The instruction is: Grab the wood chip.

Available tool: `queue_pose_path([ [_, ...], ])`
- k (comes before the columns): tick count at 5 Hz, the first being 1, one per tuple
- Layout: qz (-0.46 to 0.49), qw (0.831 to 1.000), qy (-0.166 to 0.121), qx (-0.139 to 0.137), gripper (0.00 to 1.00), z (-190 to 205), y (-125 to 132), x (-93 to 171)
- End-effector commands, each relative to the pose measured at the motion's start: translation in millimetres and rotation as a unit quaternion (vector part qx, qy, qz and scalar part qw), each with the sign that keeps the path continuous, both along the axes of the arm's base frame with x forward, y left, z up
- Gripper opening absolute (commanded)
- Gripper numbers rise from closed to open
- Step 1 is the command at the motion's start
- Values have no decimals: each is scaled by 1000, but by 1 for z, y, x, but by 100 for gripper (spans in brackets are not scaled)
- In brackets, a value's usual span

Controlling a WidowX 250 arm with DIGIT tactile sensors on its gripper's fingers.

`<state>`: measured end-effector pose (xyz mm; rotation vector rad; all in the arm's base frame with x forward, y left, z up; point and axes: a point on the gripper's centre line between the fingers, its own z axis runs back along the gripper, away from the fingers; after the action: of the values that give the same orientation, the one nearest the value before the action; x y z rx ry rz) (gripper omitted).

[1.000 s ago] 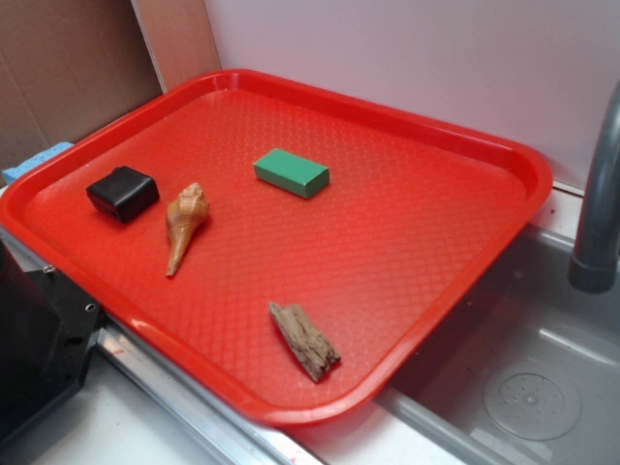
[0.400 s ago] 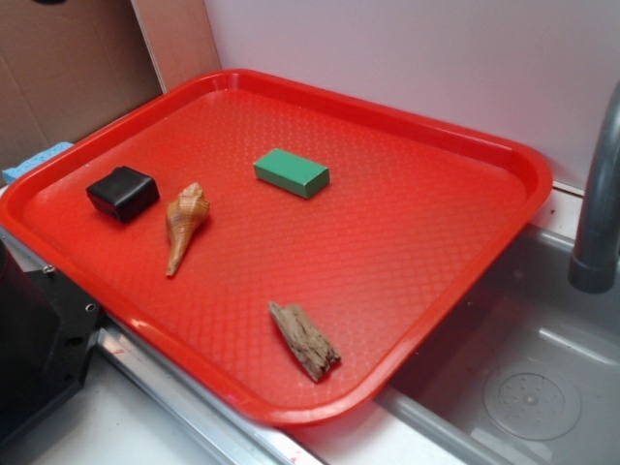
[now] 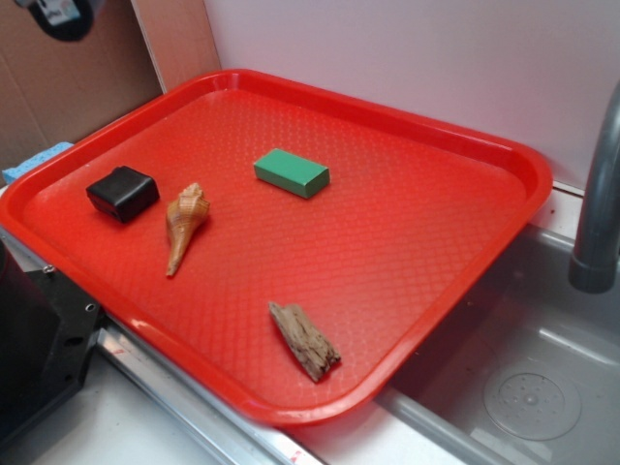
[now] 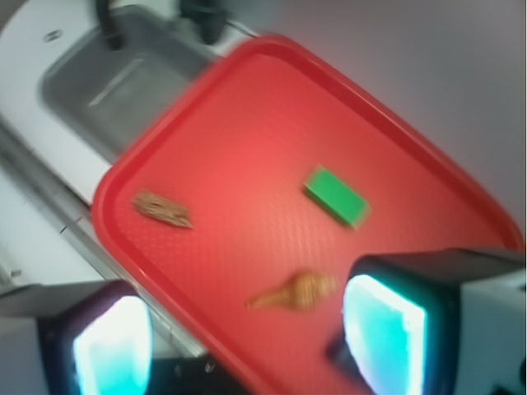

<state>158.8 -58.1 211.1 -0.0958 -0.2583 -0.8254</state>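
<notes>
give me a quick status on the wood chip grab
Gripper open, high over the tray, holding nothing. Wood chip lies untouched near the tray's front edge. Nothing blocking it; seashell sits well apart.

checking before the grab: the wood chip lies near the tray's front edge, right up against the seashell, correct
Not quite. The wood chip does lie near the front edge of the tray, but it is well apart from the seashell, with bare tray between them. The exterior view shows this.
</notes>
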Motion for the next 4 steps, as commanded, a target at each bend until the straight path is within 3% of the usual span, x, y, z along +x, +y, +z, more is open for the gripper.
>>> queue_pose_path([
  [1,-240,971,-10,-1,100,-19,-30,9],
  [2,-338,941,-21,3,100,-35,-41,9],
  [4,-413,909,-21,51,100,-72,-59,16],
])
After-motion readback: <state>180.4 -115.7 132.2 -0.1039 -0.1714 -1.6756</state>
